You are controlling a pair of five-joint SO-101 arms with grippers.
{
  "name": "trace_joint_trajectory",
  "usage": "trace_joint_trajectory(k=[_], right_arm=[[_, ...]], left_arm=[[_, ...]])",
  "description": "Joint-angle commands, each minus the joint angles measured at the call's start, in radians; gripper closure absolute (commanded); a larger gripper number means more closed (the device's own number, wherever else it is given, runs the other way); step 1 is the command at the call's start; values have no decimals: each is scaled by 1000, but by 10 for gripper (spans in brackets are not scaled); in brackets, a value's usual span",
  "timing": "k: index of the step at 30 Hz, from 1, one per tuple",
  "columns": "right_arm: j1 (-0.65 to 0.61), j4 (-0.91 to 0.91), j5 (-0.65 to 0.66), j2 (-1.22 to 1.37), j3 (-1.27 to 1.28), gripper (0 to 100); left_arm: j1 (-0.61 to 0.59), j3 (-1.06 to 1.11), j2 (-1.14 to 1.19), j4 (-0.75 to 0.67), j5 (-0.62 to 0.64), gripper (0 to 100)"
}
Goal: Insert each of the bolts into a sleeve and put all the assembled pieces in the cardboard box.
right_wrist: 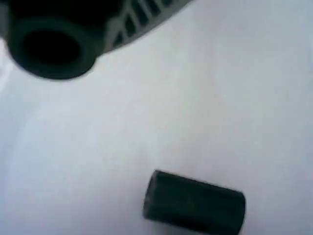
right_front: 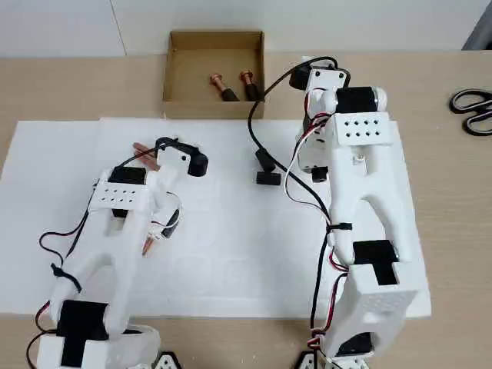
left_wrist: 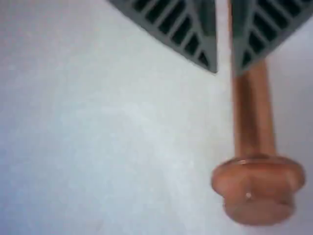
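The brown cardboard box [right_front: 192, 77] at the far edge holds two copper bolts in black sleeves [right_front: 224, 88]. The left pincer [left_wrist: 224, 66], closed to a narrow slit, sits over a loose copper bolt [left_wrist: 252, 147]. The right pincer [right_wrist: 73, 29] clamps a black cylindrical sleeve [right_wrist: 46, 49], with a second black sleeve [right_wrist: 193, 203] lying near it.

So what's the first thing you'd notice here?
Two white robot arms lean over a white sheet. The left hand sits over a loose copper bolt. The right hand grips a black sleeve, and a second sleeve lies on the sheet. At the table's far edge, a cardboard box already holds two assembled pieces.
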Motion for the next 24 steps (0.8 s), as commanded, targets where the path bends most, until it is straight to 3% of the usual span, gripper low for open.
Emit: trace_joint_trajectory(k=[1, 10, 16, 24], right_arm=[[-1, -10, 9, -62, -5, 963], [-1, -10, 9, -62, -5, 963], [-1, -8, 9, -62, -5, 963], [-1, -10, 9, -62, -5, 963]], left_arm=[[0, -7, -40, -6, 0, 991], [-8, -142, -44, 58, 71, 876], [-21, -107, -38, -41, 75, 877], [-75, -91, -37, -55, 69, 877]])
